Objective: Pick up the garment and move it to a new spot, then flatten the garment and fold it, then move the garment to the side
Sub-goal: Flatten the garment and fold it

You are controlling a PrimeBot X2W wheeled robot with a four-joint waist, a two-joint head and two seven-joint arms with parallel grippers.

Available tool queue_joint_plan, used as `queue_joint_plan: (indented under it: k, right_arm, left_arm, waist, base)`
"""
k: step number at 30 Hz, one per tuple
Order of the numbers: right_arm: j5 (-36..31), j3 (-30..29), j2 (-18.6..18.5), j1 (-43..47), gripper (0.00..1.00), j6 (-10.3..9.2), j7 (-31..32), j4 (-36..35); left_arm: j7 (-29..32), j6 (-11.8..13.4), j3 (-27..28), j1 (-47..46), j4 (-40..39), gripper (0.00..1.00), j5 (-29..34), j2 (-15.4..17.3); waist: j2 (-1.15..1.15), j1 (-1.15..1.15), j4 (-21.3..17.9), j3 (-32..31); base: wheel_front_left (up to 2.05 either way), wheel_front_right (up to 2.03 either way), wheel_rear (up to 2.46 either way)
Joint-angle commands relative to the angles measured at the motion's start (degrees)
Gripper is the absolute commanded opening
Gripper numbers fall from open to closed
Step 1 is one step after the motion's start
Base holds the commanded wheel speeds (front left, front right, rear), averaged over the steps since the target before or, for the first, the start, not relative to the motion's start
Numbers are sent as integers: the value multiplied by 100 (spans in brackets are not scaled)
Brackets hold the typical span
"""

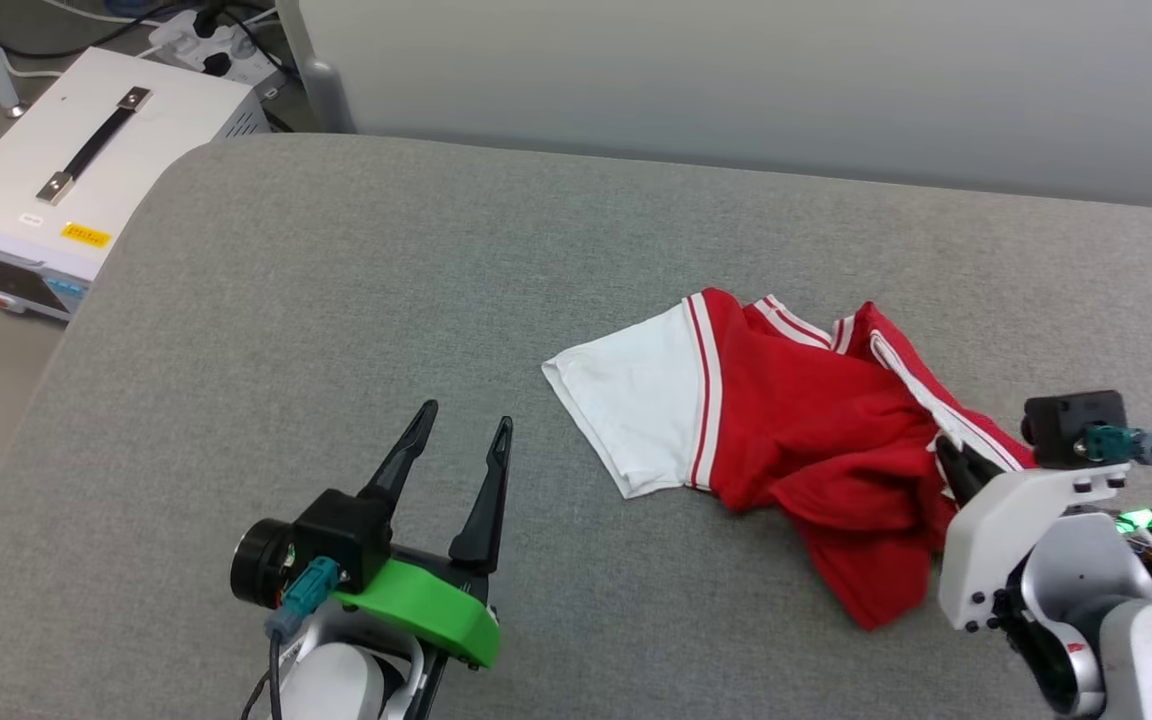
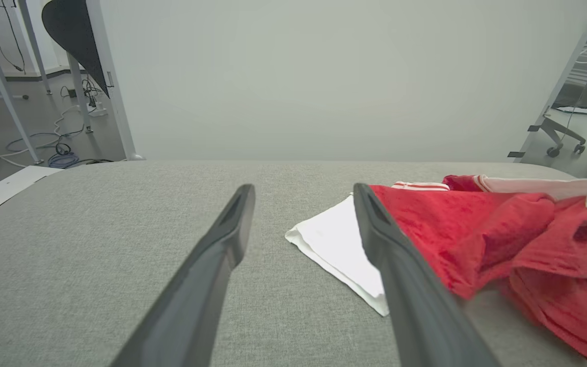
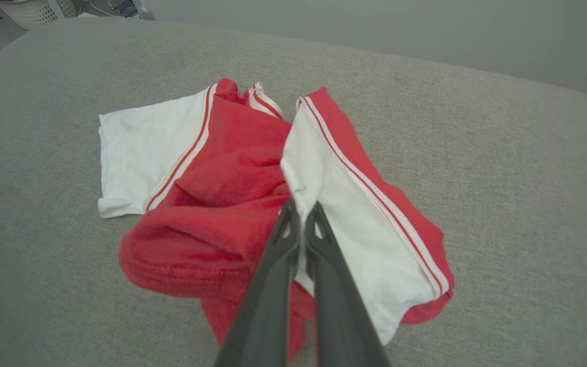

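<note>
Crumpled red jersey shirt with white short sleeves and red-striped trim [image 1: 806,430] lies on the grey fabric-covered pad [image 1: 336,300], on the pad's right half and nearer its front edge than its back. One white sleeve is spread flat toward the pad's middle. The other sleeve is bunched over the red body at the pad's right side.

Step in hand, as I read it: the first pick-up, ahead of the move to a new spot.

Right gripper [image 1: 956,460]: the two dark fingers are pressed together on a fold of the bunched white sleeve. In its wrist view the white cloth runs up out of the closed tips [image 3: 301,209]. The bite looks thin, only an edge of cloth.

Left gripper [image 1: 466,420]: fingers spread wide, holding nothing and touching nothing. It sits over bare pad, to the left of the shirt, with the flat white sleeve just beyond its tips [image 2: 303,191].

To do it well:
- Raise slowly, and watch that the thin pinch does not slide off the sleeve.
- Lift until the red hem hangs free of the pad, since dragging would bunch it further.
- Carry it toward the pad's open middle, where there is room to flatten.
- Left gripper is well placed to take the flat sleeve if a second hold is wanted.
</note>
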Motion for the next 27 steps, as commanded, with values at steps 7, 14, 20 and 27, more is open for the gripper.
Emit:
queue_joint_plan:
  k: [7, 14, 20, 27]
  right_arm:
    - [377, -805, -539, -237, 0, -3, 659, -484]
    - [1009, -1406, -1584, -740, 0, -3, 1281, 231]
    - [1249, -1924, -1914, -1137, 0, -3, 1613, 1121]
    - [312, -2345, -2097, -1714, 100, -3, 733, 2100]
  left_arm:
    - [-34, -16, -68, 49, -60, 100, 13, 13]
    - [-34, -16, -134, -120, -95, 100, 10, 58]
    - [-34, -16, -140, -268, -109, 100, 4, 58]
    - [-34, -16, -189, -403, -55, 100, -12, 21]
  waist:
    - [0, 0, -273, 54]
    - [0, 0, -228, 438]
    - [0, 0, -86, 738]
    - [0, 0, 27, 880]
  base:
    - [0, 0, 0]
    - [0, 0, 0]
    - [0, 0, 0]
    - [0, 0, 0]
